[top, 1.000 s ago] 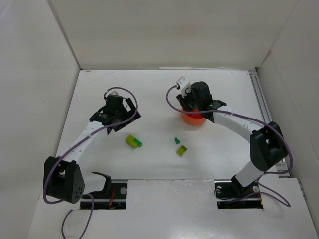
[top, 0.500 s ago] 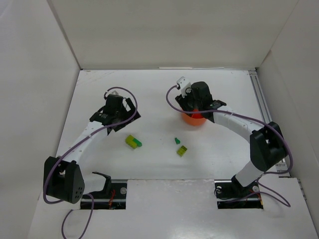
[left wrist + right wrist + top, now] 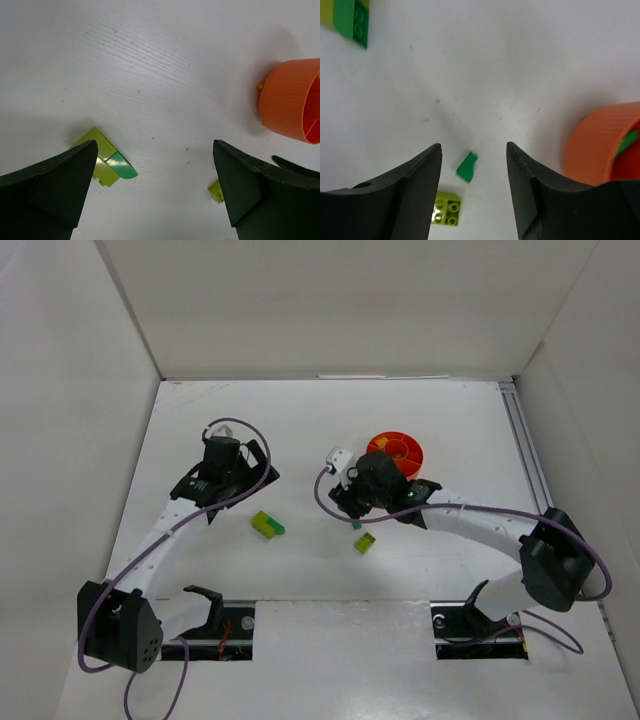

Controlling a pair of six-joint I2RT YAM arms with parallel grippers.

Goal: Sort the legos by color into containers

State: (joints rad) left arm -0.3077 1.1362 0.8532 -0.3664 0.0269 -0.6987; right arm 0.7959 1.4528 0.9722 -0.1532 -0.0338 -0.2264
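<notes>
Right fingers (image 3: 473,147) partly parted, empty, hover over small green lego (image 3: 467,167) on the surface (image 3: 520,60). Lime lego (image 3: 446,212) just beside: descent may nudge or pinch both. Left fingers (image 3: 155,145) wide, empty. Orange dish (image 3: 600,145) near.

Overhead view; two close wrist views, orange dish (image 3: 285,100) in all

White table (image 3: 300,430), 3 plain white walls (image 3: 330,300) around (soft even light).
</notes>
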